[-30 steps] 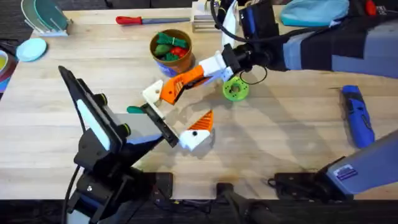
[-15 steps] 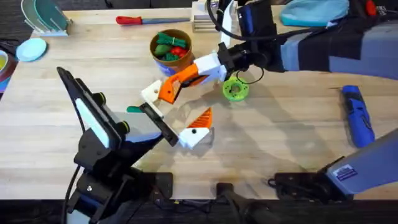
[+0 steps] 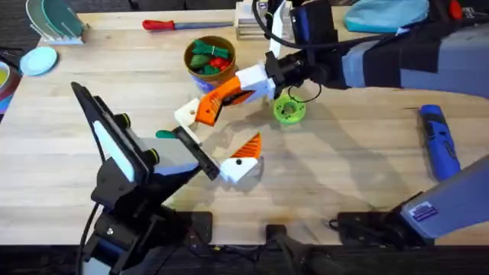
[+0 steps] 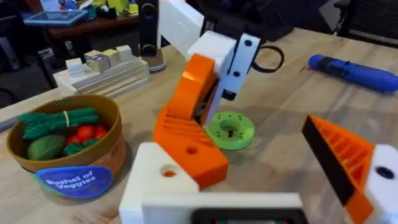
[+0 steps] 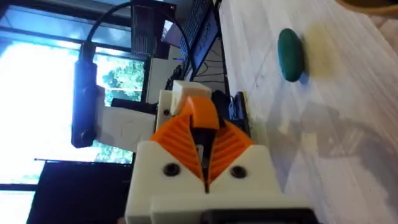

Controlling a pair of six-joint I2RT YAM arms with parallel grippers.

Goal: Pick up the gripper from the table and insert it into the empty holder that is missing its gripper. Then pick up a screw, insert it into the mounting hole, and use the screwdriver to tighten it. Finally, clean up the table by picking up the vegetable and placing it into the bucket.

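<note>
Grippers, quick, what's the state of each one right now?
Left gripper: open, holding nothing.
Right gripper: shut, holding nothing.

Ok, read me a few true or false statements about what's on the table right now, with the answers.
1. The blue pen-shaped screwdriver lies alone on the table. True.
2. The round tan bucket is empty. False: it holds green and red vegetables.
3. The right hand is shut, holding nothing. True.
4. The round green disc sits on top of the red-handled driver. False: the disc lies flat on the wood beside the right hand, and the driver lies far off at the table's far edge.
5. A dark green vegetable lies on the table outside the bucket. True.
</note>
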